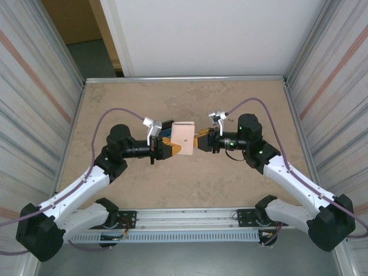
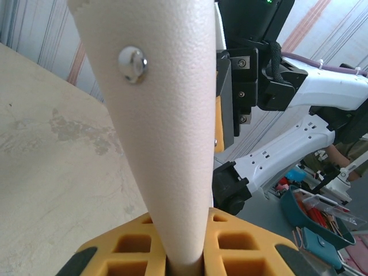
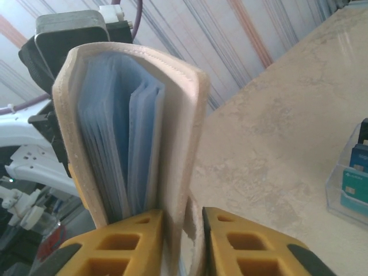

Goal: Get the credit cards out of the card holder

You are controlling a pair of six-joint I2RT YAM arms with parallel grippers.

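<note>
Two sets of jaws are meeting above the middle of the table [image 1: 230, 190], sharing the card holder [image 1: 184, 138]. The left jaws are clamping its tan body from 9 o'clock, while the right jaws are pinching one tan flap [image 3: 179, 172] from 3 o'clock, and the holder is standing partly spread, light-blue sleeves [image 3: 115, 144] showing. Beyond it in the right wrist view, a clear box of cards [image 3: 352, 184] is sitting on the table.

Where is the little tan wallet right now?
In the top view the card holder hangs centrally over the table, pinched between the left tool and right tool.
</note>
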